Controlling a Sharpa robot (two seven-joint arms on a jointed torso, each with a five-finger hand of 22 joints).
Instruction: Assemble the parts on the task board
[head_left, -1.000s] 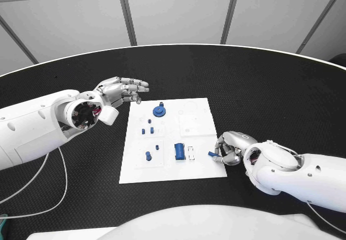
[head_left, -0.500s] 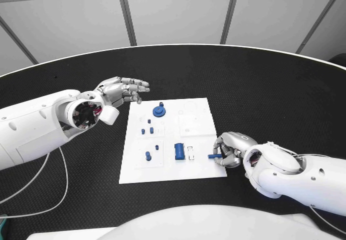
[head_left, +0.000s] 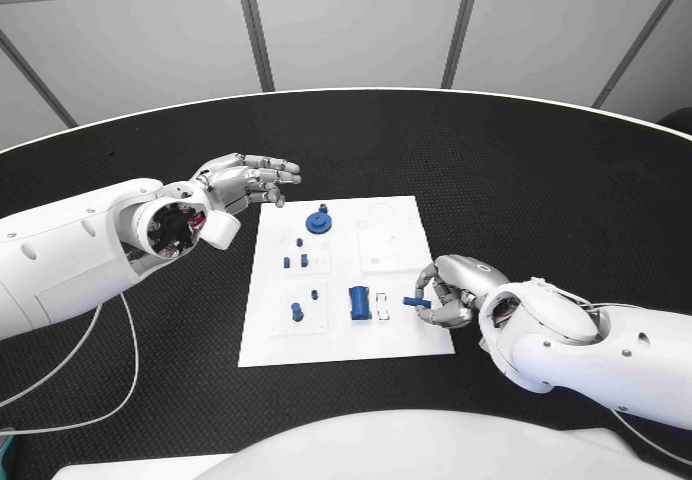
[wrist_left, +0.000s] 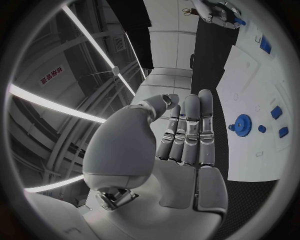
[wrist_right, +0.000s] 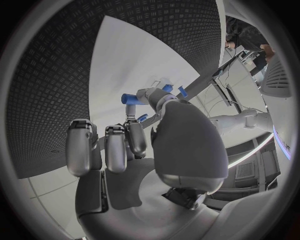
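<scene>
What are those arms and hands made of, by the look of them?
Both arms are smooth, rounded white shells. The left hand and right hand are silver metal with jointed fingers and darker pads. A thin pale cable trails under the left arm.

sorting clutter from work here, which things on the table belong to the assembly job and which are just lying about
Job:
- task board
- blue parts standing in it, e.g. the gear and block
- small blue part pinched in the right hand

Lying about:
- white cable on the black table
</scene>
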